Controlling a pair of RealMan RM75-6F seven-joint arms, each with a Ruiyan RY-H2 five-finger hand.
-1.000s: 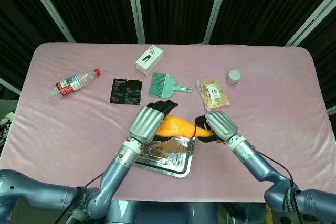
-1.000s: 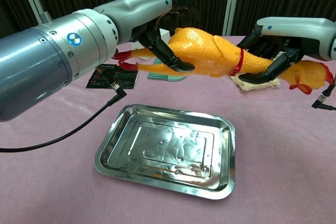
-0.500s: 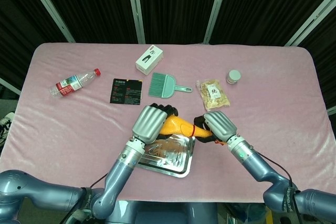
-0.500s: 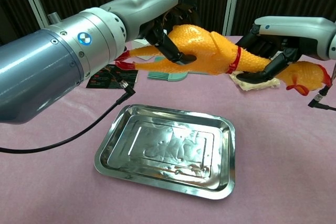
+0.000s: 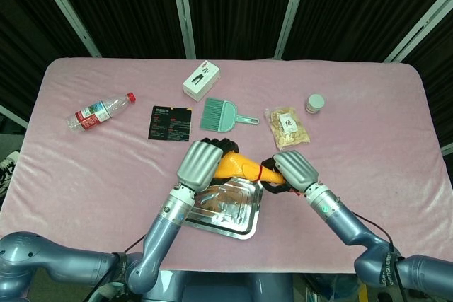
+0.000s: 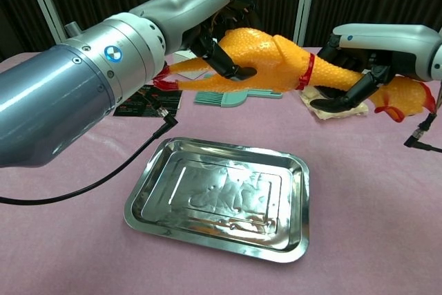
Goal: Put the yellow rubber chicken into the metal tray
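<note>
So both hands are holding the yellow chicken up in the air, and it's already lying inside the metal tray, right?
Not quite. Both the left hand and right hand do hold the chicken in the air, but it is not in the tray yet. The chest view shows it above and behind the tray.

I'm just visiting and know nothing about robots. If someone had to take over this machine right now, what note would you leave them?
Left hand: grips the body of the yellow rubber chicken.
Right hand: grips the chicken's neck end, just behind the head.
The chicken is held in the air between both hands, roughly level, above the far edge of the metal tray. The tray lies empty on the pink table.
Done: chicken picked up and carried over to the tray.
Left: lower it into the tray, open both hands, pull the arms back.
</note>
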